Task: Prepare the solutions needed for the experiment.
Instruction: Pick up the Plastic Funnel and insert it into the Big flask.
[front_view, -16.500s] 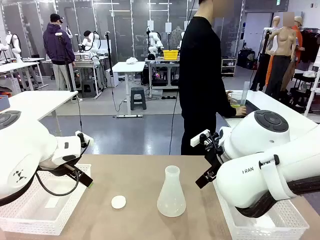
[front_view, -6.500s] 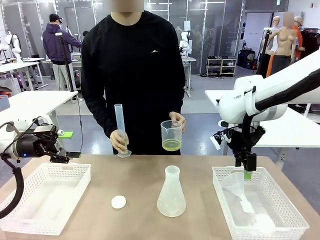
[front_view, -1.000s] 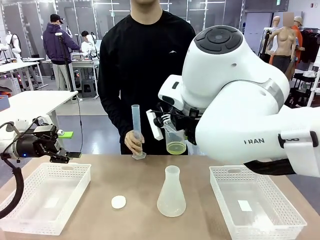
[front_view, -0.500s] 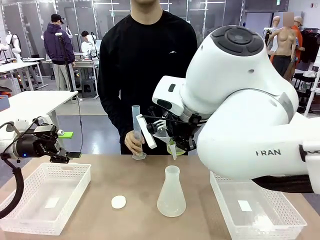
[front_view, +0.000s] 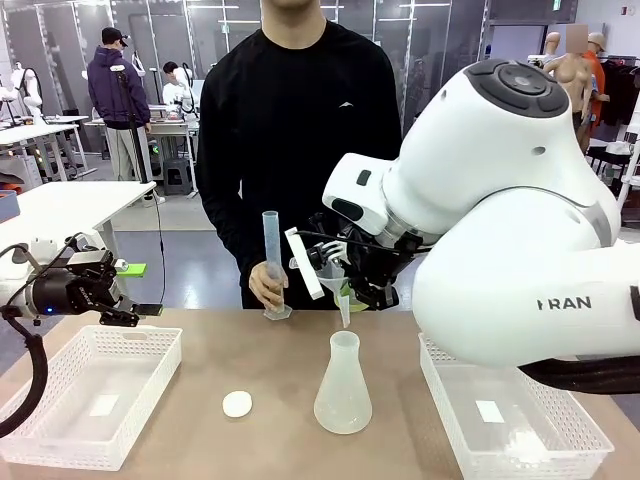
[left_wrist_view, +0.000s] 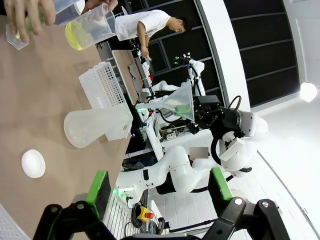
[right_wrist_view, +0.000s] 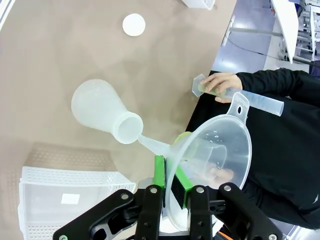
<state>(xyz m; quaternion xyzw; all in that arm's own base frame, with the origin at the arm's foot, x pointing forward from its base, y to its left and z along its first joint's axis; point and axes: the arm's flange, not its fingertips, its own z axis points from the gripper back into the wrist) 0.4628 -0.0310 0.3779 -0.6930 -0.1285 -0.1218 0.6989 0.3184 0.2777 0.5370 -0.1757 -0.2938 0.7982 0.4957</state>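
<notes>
My right gripper is shut on the rim of a clear funnel, whose spout hangs just above the mouth of the frosted conical flask at mid-table. In the right wrist view the gripper pinches the funnel, and the spout points at the flask. The person holds a graduated cylinder and a beaker of the pale yellow-green solutions; in the front view my arm hides most of the beaker. My left gripper hovers open by the left basket, its green pads apart.
A white basket sits at the left and another white basket at the right. A small white disc lies on the table left of the flask. The person stands close at the far edge.
My right arm has risen and swung inward with the funnel, so its spout now sits over the flask's mouth. The left arm has risen and the person's cylinder has come to the far edge.
</notes>
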